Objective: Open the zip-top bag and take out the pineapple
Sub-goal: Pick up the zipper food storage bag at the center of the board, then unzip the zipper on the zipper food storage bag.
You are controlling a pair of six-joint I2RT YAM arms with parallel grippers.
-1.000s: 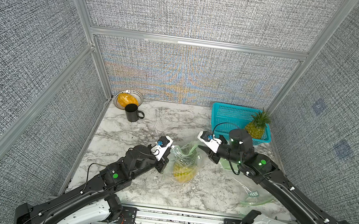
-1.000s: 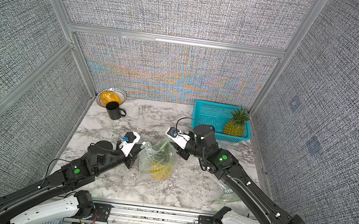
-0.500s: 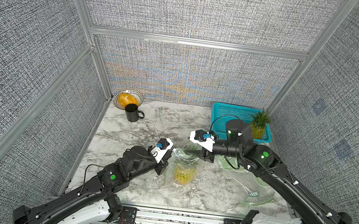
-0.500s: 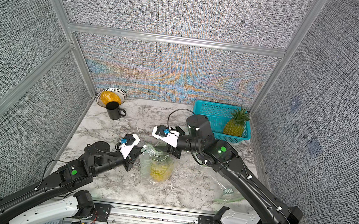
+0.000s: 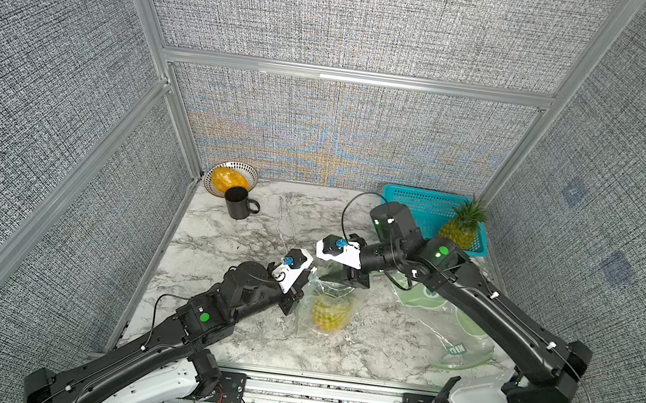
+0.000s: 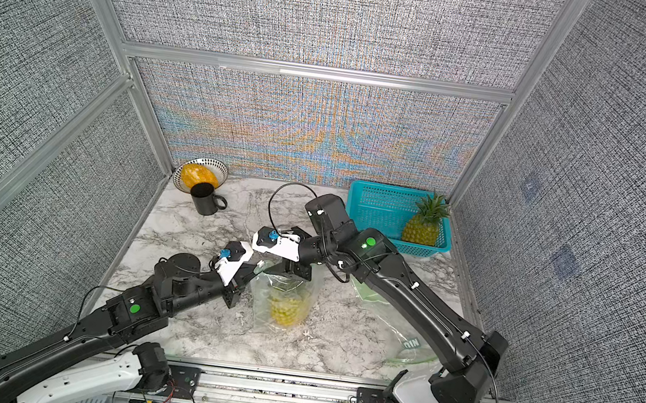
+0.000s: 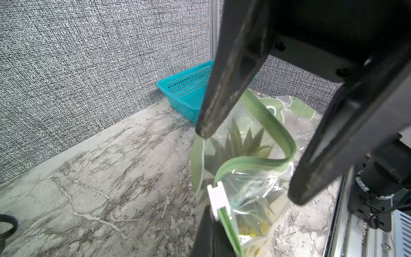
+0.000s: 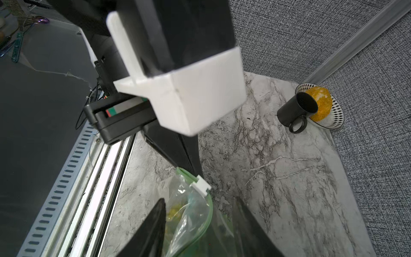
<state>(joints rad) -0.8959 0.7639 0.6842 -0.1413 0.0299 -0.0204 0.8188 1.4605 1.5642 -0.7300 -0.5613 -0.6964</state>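
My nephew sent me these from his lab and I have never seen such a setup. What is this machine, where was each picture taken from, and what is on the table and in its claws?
Two black robot arms work at a marble table. Both top views look down on everything; the others come from a camera on each wrist. The left gripper is shut on the zip-top bag beside its white slider; a pineapple sits inside. The right gripper hangs open at the bag's mouth. At the back stand a black mug, a bowl of something orange, and a teal basket holding a second pineapple. A second bag lies beneath the right arm.
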